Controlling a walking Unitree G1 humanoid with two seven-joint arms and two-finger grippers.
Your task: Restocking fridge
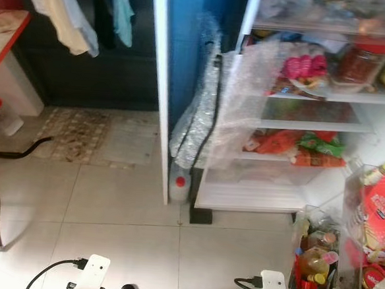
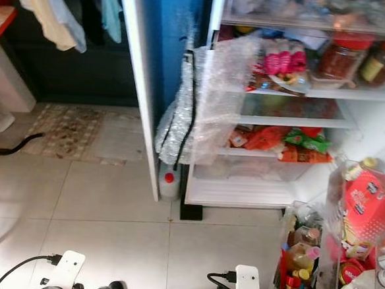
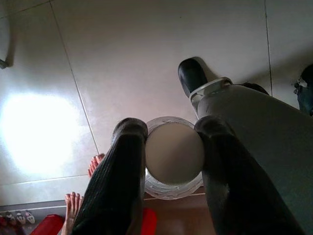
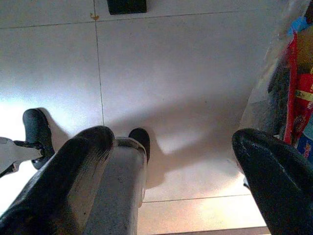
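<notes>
The left gripper (image 3: pixel 173 147) pinches a clear jar with a pale lid (image 3: pixel 174 152) low by the robot's leg; the right gripper (image 4: pixel 171 161) hangs wide and empty. The open fridge (image 1: pixel 293 125) stands at 1 o'clock (shelves already crowded). Carrying step, I judge; next calls for stepping closer and lifting toward a free shelf (image 1: pixel 306 124).

A home kitchen: open stocked fridge (image 1: pixel 295 99), tiled floor (image 1: pixel 121 212), hanging laundry (image 1: pixel 63 10).

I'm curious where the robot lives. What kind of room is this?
Probably a home kitchen or utility corner: an open fridge with stocked shelves, jars inside, clothes hanging nearby, and a tiled floor.
</notes>
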